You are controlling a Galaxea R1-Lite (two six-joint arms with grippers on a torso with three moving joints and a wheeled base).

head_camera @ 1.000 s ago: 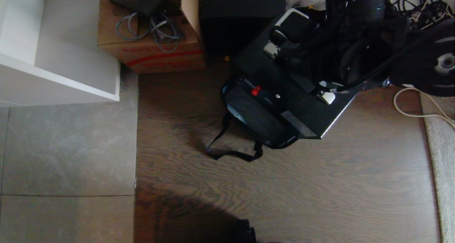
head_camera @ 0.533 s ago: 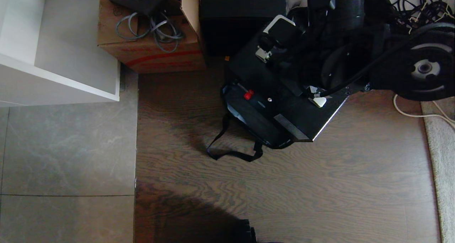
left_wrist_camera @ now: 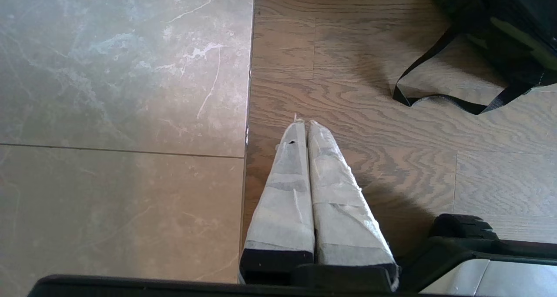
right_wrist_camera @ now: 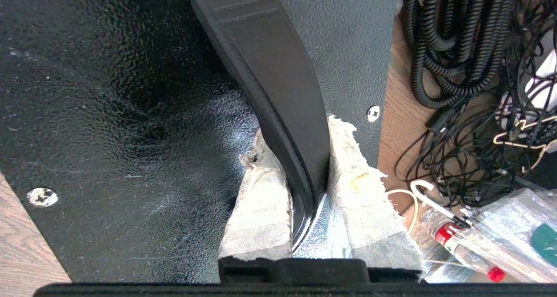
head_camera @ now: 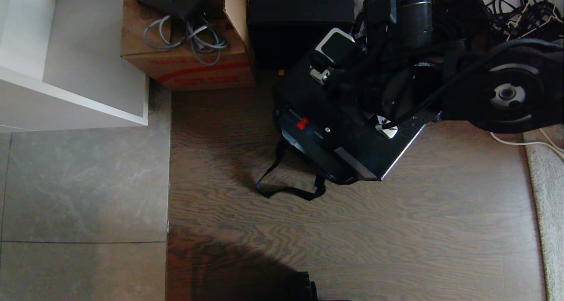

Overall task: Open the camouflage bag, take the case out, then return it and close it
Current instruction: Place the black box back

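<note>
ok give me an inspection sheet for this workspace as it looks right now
surface: wood-grain floor meeting grey stone tiles.
job's things: the case hangs tilted over the camouflage bag, lower end at the bag's mouth; the bag's black strap lies loose on the floor.
clutter: cardboard box, tall black box, bagged items.
grippers: right gripper shut on the case handle, jaws either side of it; left gripper shut, holding nothing, over the floor away from the bag.
cables: grey coil on the cardboard box; black tangle beside the case; white cord by the rug.
surroundings: white furniture, rug edge.
</note>
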